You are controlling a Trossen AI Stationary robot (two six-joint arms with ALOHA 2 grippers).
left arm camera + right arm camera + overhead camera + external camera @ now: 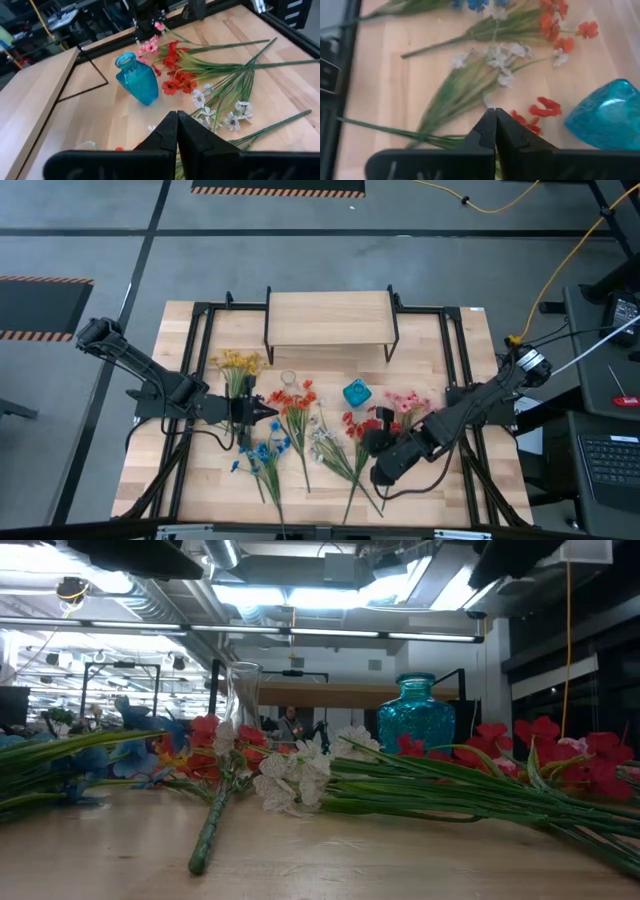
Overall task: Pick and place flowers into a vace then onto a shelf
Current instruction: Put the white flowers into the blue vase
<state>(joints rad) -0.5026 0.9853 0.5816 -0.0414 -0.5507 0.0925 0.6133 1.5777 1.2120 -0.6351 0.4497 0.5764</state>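
Several flower sprays lie flat on the table between the arms: yellow (238, 362), orange-red (295, 395), blue (262, 450), white (322, 435), red (352, 425) and pink (408, 402). A blue glass vase (357, 393) (137, 80) stands upright on its base among them. A clear glass vase (288, 378) (240, 695) stands left of it. The shelf (330, 317) is at the table's far side. My left gripper (270, 412) (177, 116) is shut, above the orange-red spray. My right gripper (375, 430) (495, 112) is shut, over the red blossoms near the blue vase.
Black metal frame rails (195, 380) run along the table's left and right sides next to both arms. The long green stems (450, 795) fan out toward the near edge. Bare wood (170, 470) shows at the near left corner and at the near right.
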